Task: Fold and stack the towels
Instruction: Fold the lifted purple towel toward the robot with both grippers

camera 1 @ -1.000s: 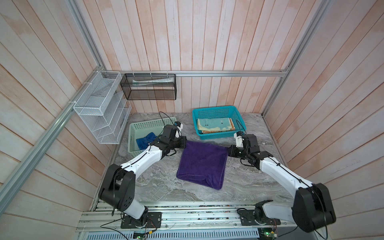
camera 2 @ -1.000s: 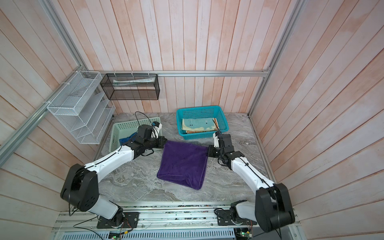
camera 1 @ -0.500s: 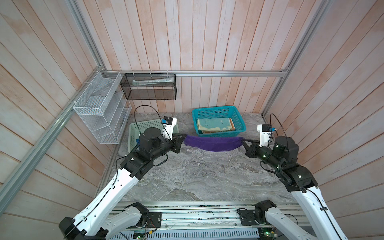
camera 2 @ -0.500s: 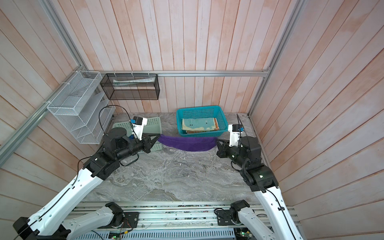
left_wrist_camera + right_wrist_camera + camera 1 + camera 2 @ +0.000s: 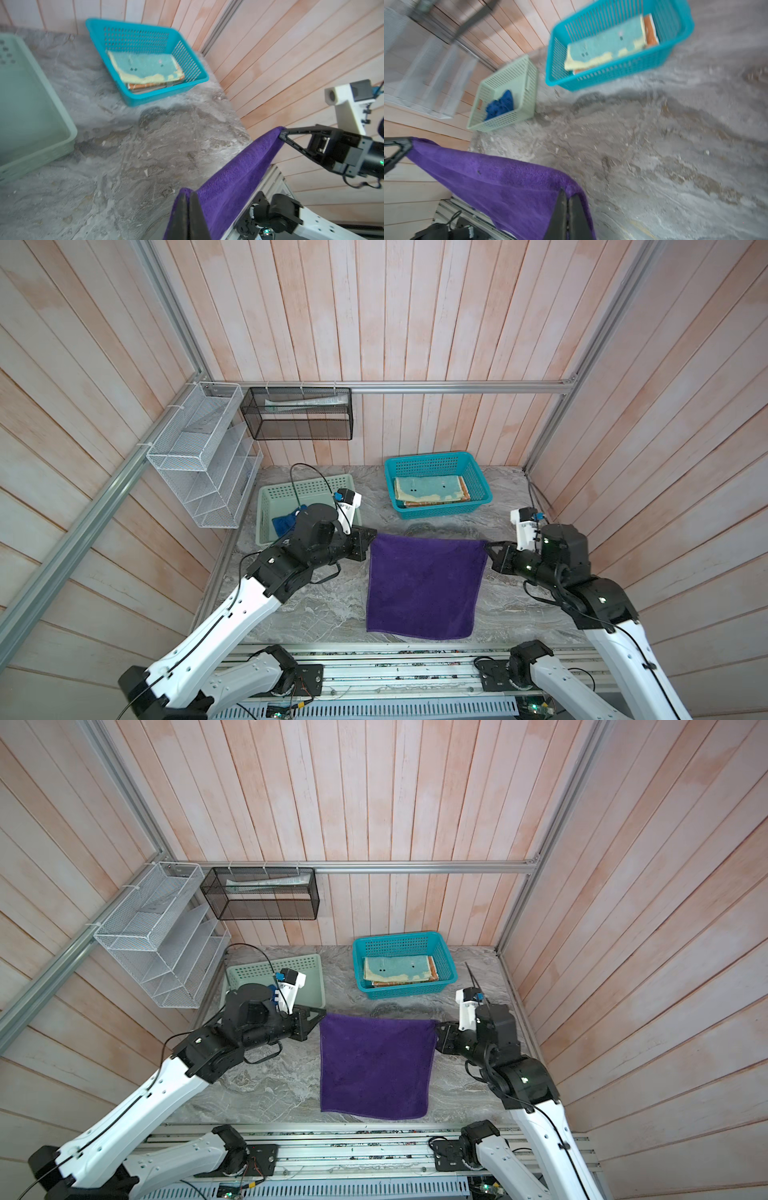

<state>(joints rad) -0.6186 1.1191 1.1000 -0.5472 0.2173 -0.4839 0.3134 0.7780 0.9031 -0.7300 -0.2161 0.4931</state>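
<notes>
A purple towel (image 5: 424, 585) (image 5: 374, 1065) hangs stretched between my two grippers, above the marble table. My left gripper (image 5: 373, 541) (image 5: 321, 1017) (image 5: 188, 193) is shut on its left top corner. My right gripper (image 5: 487, 548) (image 5: 437, 1030) (image 5: 568, 194) is shut on the right top corner. The towel's lower edge reaches toward the table's front; I cannot tell whether it touches. A blue towel (image 5: 284, 522) (image 5: 499, 105) lies crumpled in the mint basket. A folded teal towel (image 5: 430, 487) (image 5: 145, 66) rests on an orange one (image 5: 153, 84) in the teal basket.
The mint basket (image 5: 305, 485) (image 5: 274, 965) stands at the back left, the teal basket (image 5: 430, 458) (image 5: 399, 938) at the back right. A white wire rack (image 5: 199, 456) and a black mesh bin (image 5: 297, 414) hang on the walls. Wooden walls enclose three sides.
A second ago the purple towel lay flat with both grippers at its far corners. Both arms lifted it off the table and drew it forward; it now hangs spread between them.
</notes>
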